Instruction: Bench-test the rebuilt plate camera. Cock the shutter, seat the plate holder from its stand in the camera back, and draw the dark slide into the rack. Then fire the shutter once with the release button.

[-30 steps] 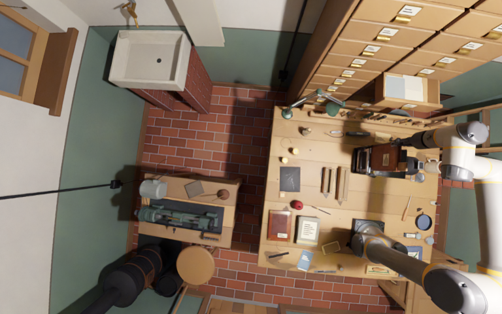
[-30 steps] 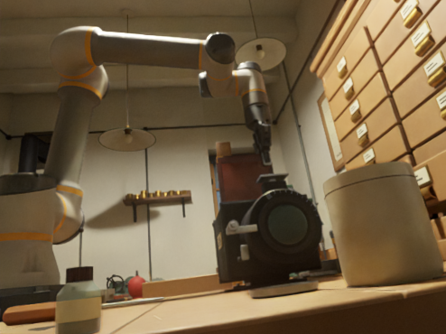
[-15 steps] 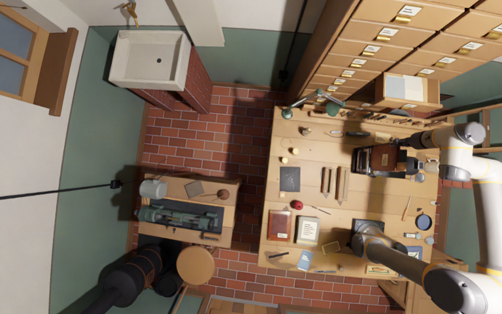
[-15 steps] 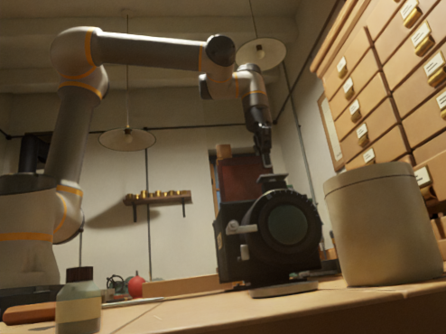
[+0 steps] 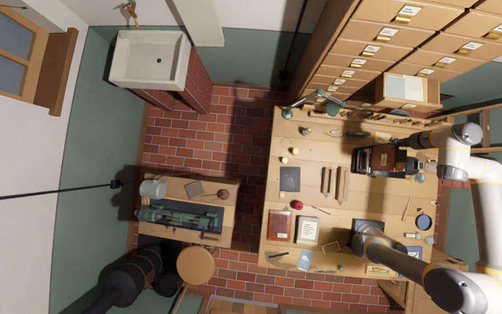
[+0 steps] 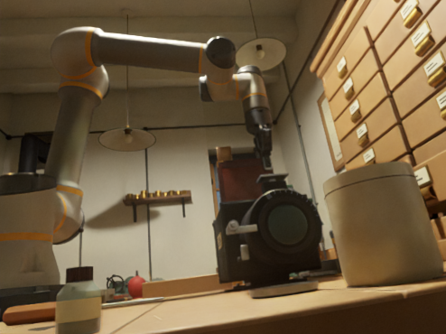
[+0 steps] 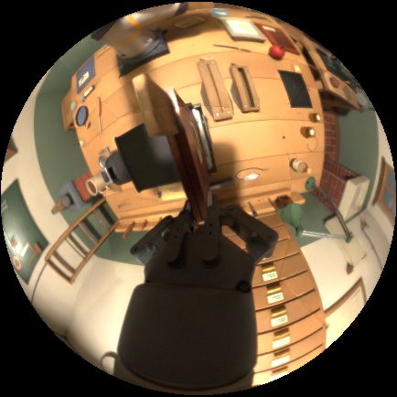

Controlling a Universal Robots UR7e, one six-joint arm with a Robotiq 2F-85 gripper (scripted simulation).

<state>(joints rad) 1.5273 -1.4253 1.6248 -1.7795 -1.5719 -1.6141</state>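
The reddish-brown plate holder (image 7: 190,158) is partly hidden behind the camera (image 6: 268,237) in the second side camera, where only its upper part (image 6: 241,178) rises above the camera back. From above, the holder (image 5: 383,160) stands upright over the rear of the black camera (image 5: 385,162), a tan tab at one end. Two long wooden stands (image 5: 335,181) lie on the bench to the camera's left. The camera's lens (image 6: 286,224) faces the bench's right edge. My gripper (image 7: 203,215) reaches down over the camera's far side and is closed on the plate holder's edge (image 6: 266,164).
Behind the bench rises a wooden drawer cabinet (image 5: 400,44), with a green lamp (image 5: 325,105) and a tool rail below it. A pale round canister (image 6: 381,221) stands right beside the camera. A dark slate (image 5: 290,179), red ball (image 5: 296,204), books and small parts are scattered across the bench.
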